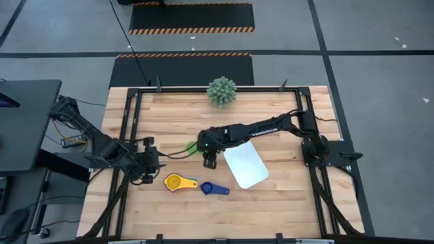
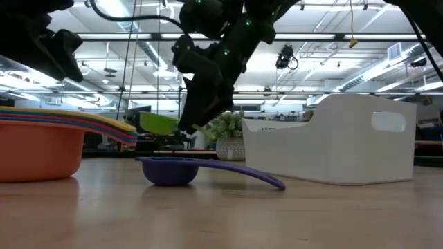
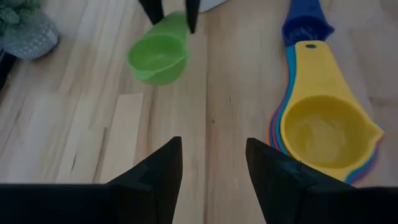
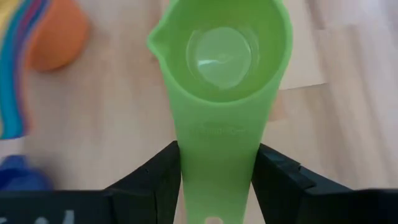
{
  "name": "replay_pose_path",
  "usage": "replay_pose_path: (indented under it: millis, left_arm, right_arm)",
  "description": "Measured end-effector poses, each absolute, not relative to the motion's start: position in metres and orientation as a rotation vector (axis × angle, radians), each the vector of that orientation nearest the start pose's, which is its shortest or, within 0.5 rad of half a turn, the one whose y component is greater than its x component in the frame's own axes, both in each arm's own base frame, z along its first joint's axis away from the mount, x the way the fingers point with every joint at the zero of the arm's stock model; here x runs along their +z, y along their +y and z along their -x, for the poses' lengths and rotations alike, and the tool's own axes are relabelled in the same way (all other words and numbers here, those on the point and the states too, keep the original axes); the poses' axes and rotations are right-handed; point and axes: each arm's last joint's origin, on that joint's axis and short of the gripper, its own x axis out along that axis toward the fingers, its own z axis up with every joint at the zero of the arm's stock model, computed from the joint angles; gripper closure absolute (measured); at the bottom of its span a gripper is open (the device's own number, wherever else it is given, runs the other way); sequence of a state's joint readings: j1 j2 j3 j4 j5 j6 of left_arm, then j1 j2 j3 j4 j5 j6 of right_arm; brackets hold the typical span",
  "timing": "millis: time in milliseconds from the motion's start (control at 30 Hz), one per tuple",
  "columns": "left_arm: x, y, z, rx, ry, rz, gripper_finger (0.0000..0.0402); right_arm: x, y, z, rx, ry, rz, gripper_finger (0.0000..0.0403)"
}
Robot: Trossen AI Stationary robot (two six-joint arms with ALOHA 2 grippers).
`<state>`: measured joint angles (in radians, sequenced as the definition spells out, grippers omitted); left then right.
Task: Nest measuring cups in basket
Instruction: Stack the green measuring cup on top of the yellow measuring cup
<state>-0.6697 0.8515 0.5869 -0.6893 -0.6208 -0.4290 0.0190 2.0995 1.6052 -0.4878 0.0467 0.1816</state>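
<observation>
Green measuring cup hangs above the worktop, lifted off it; the right gripper pinches its flat handle between both fingers, bowl pointing away from the wrist. It is just beside the white basket, at the basket's left side in the high view. One nested stack of cups with a yellow cup on top lies nearer the front, and one dark blue cup lies alone next to it. The left gripper waits near the stack, fingers spread apart and holding nothing. One green spiky ball plant stands at the far edge.
</observation>
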Motion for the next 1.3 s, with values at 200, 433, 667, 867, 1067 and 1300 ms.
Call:
replay_pose_path:
  millis: [200, 433, 667, 867, 1067, 1300]
  left_arm:
    - [0.218, -0.083, -0.131, 0.14, 0.747, -0.136, 0.0218]
    - [0.22, -0.085, -0.131, 0.068, 0.783, -0.081, 0.0218]
    - [0.246, -0.087, -0.131, 0.022, 0.794, -0.045, 0.0218]
    - [0.268, -0.085, -0.129, 0.047, 0.78, -0.06, 0.0218]
    - [0.282, -0.082, -0.128, 0.092, 0.743, -0.079, 0.0219]
    - [0.293, -0.081, -0.129, 0.143, 0.688, -0.085, 0.0219]
  right_arm:
    - [0.196, 0.028, -0.454, -0.088, 0.945, -0.117, 0.0222]
    - [0.213, 0.052, -0.46, -0.075, 0.874, -0.079, 0.0222]
    - [0.225, 0.069, -0.463, -0.045, 0.82, -0.085, 0.0222]
    - [0.227, 0.078, -0.463, -0.03, 0.799, -0.088, 0.0222]
    - [0.23, 0.088, -0.464, -0.006, 0.761, -0.089, 0.0222]
    - [0.228, 0.098, -0.468, 0.017, 0.718, -0.097, 0.0222]
